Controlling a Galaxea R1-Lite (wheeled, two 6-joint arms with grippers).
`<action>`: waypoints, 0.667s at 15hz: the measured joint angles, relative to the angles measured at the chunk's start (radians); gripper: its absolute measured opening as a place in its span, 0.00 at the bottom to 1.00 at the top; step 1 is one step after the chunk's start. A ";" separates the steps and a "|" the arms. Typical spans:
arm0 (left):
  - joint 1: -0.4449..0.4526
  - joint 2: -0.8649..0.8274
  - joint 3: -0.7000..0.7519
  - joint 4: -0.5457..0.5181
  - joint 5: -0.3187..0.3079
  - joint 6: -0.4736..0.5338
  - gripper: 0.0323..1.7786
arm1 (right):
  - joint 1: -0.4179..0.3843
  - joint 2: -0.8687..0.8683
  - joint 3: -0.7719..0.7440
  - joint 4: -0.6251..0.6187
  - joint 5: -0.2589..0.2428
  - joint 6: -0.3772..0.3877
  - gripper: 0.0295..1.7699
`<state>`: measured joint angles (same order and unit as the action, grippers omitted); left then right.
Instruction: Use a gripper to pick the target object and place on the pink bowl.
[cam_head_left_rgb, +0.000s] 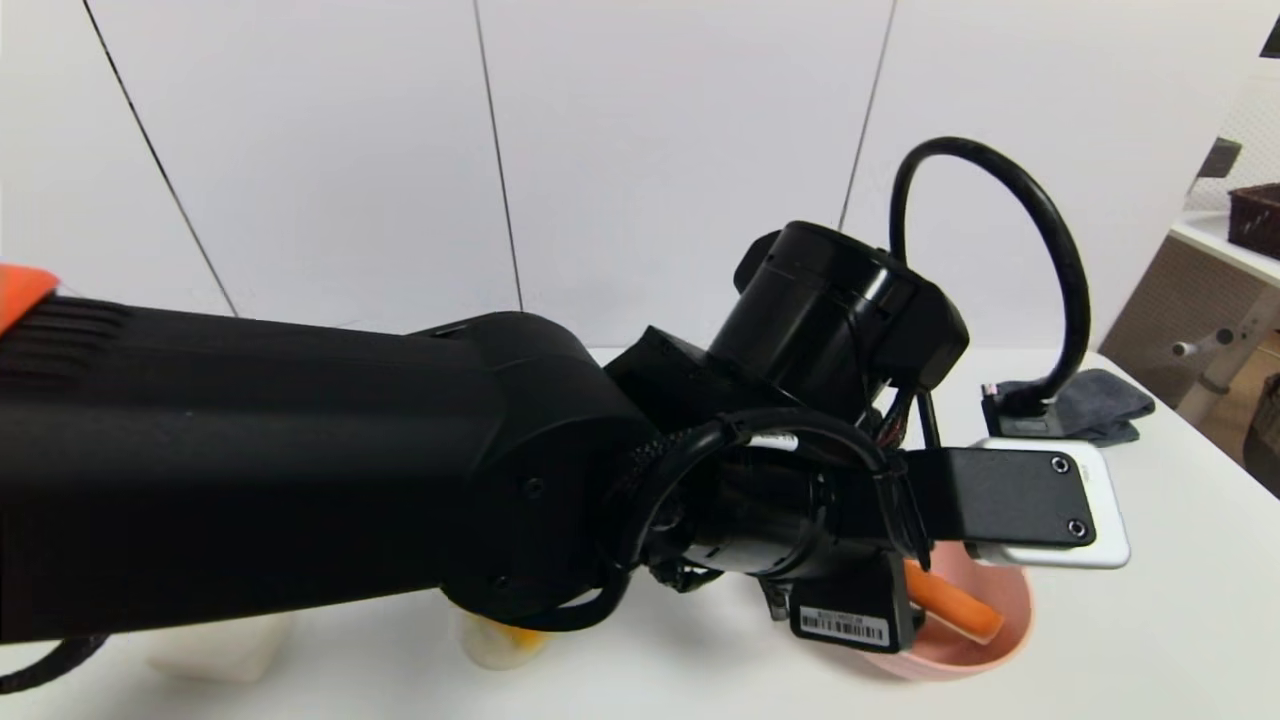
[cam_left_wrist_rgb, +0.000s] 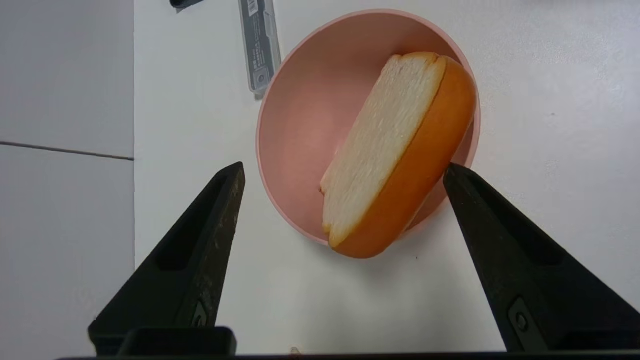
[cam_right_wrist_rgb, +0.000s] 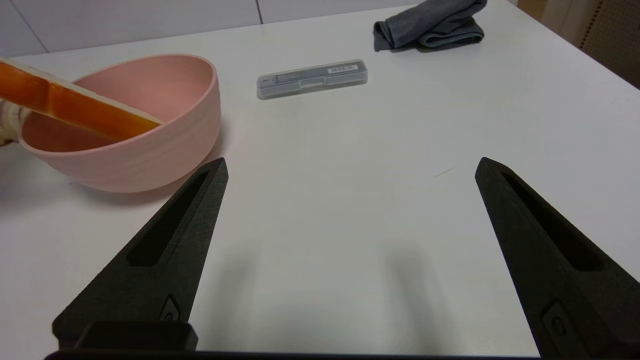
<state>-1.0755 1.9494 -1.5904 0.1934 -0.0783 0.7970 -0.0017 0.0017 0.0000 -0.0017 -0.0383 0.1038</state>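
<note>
**Toast slice propped in the pink bowl, left claw spread above it**

White tabletop (cam_right_wrist_rgb: 350, 200) backed by pale wall panels carries everything. Above it hangs the left gripper (cam_left_wrist_rgb: 344, 172), its two black fingers (cam_left_wrist_rgb: 200, 250) spread wide apart with nothing between them, the pink bowl (cam_left_wrist_rgb: 300, 125) below. Neither finger touches the toast slice (cam_left_wrist_rgb: 395, 155). The slice lies tilted in the bowl: its creamy face is turned up and its orange-brown crust leans on the rim, one end sticking out over the edge. In the head view the left arm fills most of the frame, and only part of the bowl (cam_head_left_rgb: 1010, 610) and a strip of crust (cam_head_left_rgb: 955, 600) show beneath the wrist.

Just beyond the bowl lies a flat grey plastic case (cam_right_wrist_rgb: 312, 79), apart from it. Farther off, near the far right corner of the tabletop, sits a crumpled dark grey cloth (cam_right_wrist_rgb: 430, 22).

Well to the side, the right gripper (cam_right_wrist_rgb: 350, 170) hovers low over bare tabletop, fingers wide apart, holding nothing.
</note>
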 joint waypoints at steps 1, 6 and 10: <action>-0.001 -0.014 0.003 0.028 0.000 -0.014 0.83 | 0.000 0.000 0.000 0.000 0.000 0.000 0.97; -0.001 -0.073 0.008 0.189 0.000 -0.032 0.89 | 0.000 0.000 0.000 0.000 0.000 0.000 0.97; 0.065 -0.136 0.023 0.201 0.062 -0.027 0.92 | 0.000 0.000 0.000 0.000 0.000 0.000 0.97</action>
<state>-1.0106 1.8136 -1.5677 0.3940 -0.0162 0.7696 -0.0017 0.0017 0.0000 -0.0013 -0.0383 0.1034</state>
